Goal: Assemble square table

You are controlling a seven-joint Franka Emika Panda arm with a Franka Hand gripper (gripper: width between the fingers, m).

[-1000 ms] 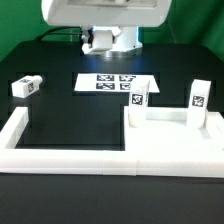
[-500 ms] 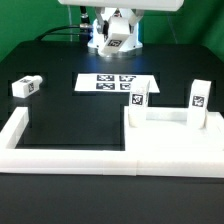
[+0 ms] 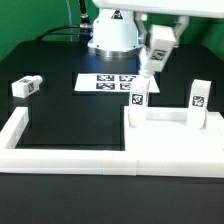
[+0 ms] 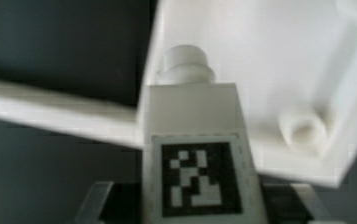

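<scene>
The hand (image 3: 162, 36) is partly closed, pinching a tagged leg (image 3: 152, 58) that hangs tilted in the air above the black tabletop (image 3: 60, 110), beside the marker board (image 3: 112, 84). The square slab (image 3: 170, 140) lies at the exterior view's right, against the border wall (image 3: 60, 152). A left upright leg (image 3: 140, 97) and a right upright leg (image 3: 198, 96) stand on it; the left one is just below the held leg. A loose leg (image 3: 25, 86) lies well apart, at the left.

Clamps a tilted leg (image 3: 151, 62) in the gripper (image 3: 155, 50), aloft near the marker board (image 3: 110, 84). Shows two upright legs (image 3: 141, 97) on the tabletop (image 3: 170, 146), a loose leg (image 3: 25, 86) lying at the exterior view's left.
</scene>
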